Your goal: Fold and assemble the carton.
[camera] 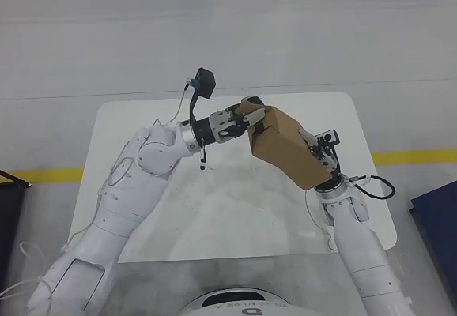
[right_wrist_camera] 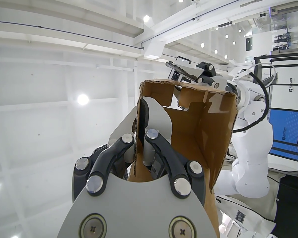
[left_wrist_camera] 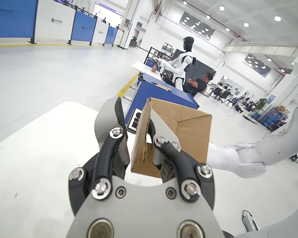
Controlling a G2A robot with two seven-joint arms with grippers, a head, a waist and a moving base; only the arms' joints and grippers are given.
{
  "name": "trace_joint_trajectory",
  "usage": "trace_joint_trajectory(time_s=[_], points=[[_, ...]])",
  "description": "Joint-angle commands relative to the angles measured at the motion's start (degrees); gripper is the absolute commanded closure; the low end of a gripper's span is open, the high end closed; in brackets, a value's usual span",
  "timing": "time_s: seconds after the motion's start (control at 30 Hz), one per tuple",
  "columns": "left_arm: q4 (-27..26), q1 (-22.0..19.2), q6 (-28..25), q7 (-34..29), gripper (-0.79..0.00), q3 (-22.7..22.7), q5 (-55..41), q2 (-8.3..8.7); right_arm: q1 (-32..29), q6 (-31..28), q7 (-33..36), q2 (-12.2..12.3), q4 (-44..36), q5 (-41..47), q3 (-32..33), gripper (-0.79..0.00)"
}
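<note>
The carton (camera: 285,146) is hanging tilted in the air over the far right part of the white desk (camera: 213,213), between the two arms. It is already standing open as a brown tube. The end toward the right arm is gaping open, and at the far end some flaps are folding inward.

The right claw (right_wrist_camera: 139,107) is pinching one side wall (right_wrist_camera: 138,134) of the carton at its open end. One finger (right_wrist_camera: 145,115) is lying inside, flat against the inner face of the wall. The other is sitting behind the wall on the outside. The two are pressing close together, with only the cardboard between them.

The left claw (left_wrist_camera: 135,115) is waiting at the opposite end of the carton, and its fingers are spreading apart around a loose flap (left_wrist_camera: 140,137). The outer finger (left_wrist_camera: 120,115) is standing clear of the flap, with a gap showing between them. The inner finger is lying just beside the flap on the carton's side; I cannot tell if it is really touching the cardboard. So this claw is straddling the flap and not clamping it.

In the top view the left claw is sitting at the carton's far upper corner, and the right claw is sitting at its lower right end.
</note>
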Motion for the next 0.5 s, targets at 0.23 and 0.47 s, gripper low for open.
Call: trace_joint_trajectory(time_s=[0.23, 0.47], points=[[-3.80, 2.84, -0.15, -0.83, -0.372, -2.41, -0.31, 0.98, 0.11, 0.76, -0.37, 0.00, -0.34, -0.19, -0.08, 0.000], [-5.47, 4.49, 0.44, -1.05, -0.366, -2.86, 1.55, 1.45, -0.10, 1.15, -0.36, 0.02, -1.09, -0.91, -0.38, 0.000]])
